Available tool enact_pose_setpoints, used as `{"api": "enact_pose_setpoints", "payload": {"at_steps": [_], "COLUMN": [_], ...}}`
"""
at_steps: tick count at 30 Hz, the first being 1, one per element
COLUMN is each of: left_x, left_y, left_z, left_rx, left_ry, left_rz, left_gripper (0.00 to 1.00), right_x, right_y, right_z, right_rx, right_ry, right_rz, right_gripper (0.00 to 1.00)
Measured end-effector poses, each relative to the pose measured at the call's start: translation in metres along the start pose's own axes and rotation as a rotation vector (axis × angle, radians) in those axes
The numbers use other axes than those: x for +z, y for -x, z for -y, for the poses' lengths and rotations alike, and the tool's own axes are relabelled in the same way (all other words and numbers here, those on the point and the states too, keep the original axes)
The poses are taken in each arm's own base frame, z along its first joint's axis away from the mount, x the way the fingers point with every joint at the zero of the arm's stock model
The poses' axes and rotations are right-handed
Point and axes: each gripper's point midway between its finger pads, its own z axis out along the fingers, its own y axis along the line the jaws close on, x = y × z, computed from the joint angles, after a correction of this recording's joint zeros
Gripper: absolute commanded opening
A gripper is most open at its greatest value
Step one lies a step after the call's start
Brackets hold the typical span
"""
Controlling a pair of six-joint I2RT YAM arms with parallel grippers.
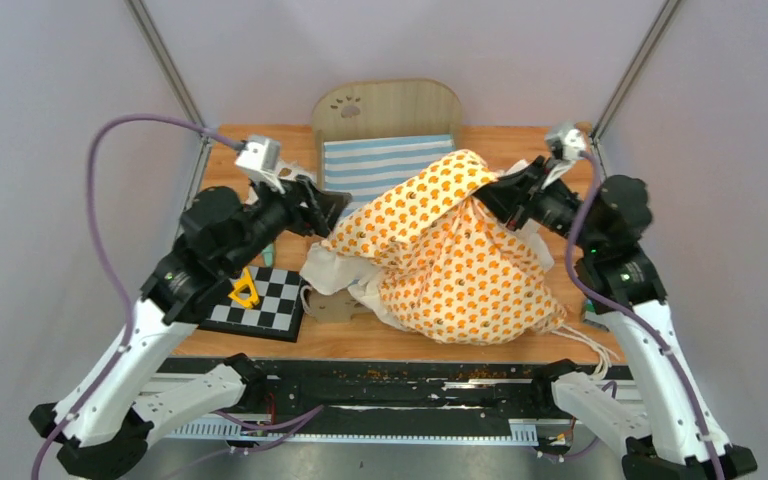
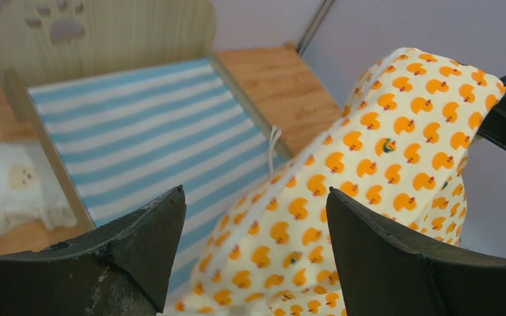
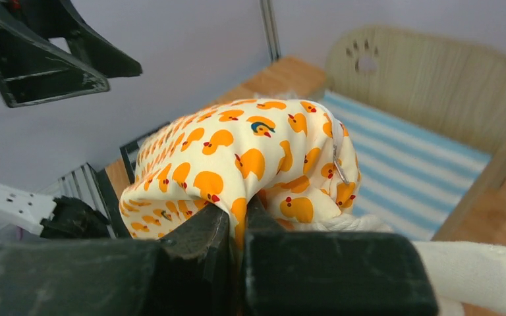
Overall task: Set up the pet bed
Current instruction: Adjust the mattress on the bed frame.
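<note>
The pet bed stands at the back of the table, with a light-wood end board [image 1: 388,108] bearing a paw print and a blue-white striped base [image 1: 365,165]. An orange-patterned cushion [image 1: 450,250] is draped over its near half, one corner lifted high. My right gripper [image 1: 490,195] is shut on that raised corner; in the right wrist view the fabric [image 3: 237,151] is pinched between the fingers [image 3: 197,237]. My left gripper [image 1: 325,205] hangs open just left of the cushion [image 2: 382,151], nothing between its fingers [image 2: 151,230], the striped base [image 2: 145,131] beyond.
A checkerboard [image 1: 260,305] with a small yellow piece [image 1: 245,290] lies front left under the left arm. A small white pillow [image 2: 13,184] rests beside the bed's left rail. White tie cords [image 1: 580,335] trail off the cushion at the front right.
</note>
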Motion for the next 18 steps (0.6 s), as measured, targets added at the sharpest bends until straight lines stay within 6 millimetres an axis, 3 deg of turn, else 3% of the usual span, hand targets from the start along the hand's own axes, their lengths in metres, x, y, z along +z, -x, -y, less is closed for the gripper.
{"api": "enact_pose_setpoints", "payload": {"at_steps": [5,8,10,18], "left_x": [0.022,0.023,0.023,0.05], "left_y": [-0.092,-0.126,-0.139,-0.157], "left_z": [-0.031,-0.042,-0.046,-0.056], "left_rx": [-0.024,-0.028,-0.026,-0.074], "left_ry": [0.073,0.091,0.1,0.154], "left_rz": [-0.208,-0.279,-0.31,-0.325], "left_gripper": [0.95,0.99,1.0,1.0], "right_x": [-0.001,-0.014,-0.022,-0.033], "right_y": [-0.119,-0.159,-0.169,-0.17], "right_z": [0.04,0.043,0.039,0.029], "right_rx": [0.159,0.192,0.193,0.149], "right_ry": [-0.126,-0.166,-0.171,-0.15], "right_rz": [-0.249,-0.323,-0.341,-0.322], "right_gripper": [0.03,0.04,0.05,0.1]}}
